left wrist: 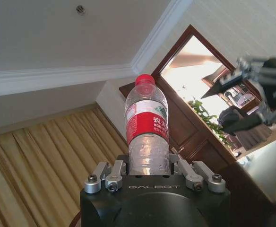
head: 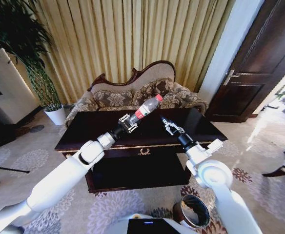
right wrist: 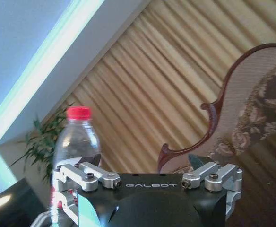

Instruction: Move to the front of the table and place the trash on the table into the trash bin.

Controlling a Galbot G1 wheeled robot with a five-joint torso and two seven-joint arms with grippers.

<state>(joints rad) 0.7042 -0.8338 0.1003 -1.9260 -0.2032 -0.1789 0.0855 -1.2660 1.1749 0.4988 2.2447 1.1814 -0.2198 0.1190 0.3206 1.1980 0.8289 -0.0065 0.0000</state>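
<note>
My left gripper (head: 132, 120) is shut on the lower end of a clear plastic bottle (head: 147, 107) with a red cap and a red-and-white label. It holds the bottle tilted up above the dark glossy table (head: 86, 130). In the left wrist view the bottle (left wrist: 146, 127) stands straight out of the gripper's closed fingers (left wrist: 110, 176). My right gripper (head: 164, 121) hangs open over the table just right of the bottle, holding nothing, and its spread fingertips (right wrist: 197, 161) show in the right wrist view. The round dark trash bin (head: 194, 210) with a shiny rim stands on the carpet by my right arm.
A patterned sofa (head: 132, 95) with a carved wooden back stands right behind the table, before gold curtains. A tall plant in a white pot (head: 55, 115) is at the far left. A dark wooden door (head: 259, 63) is at the right. Patterned carpet surrounds the table.
</note>
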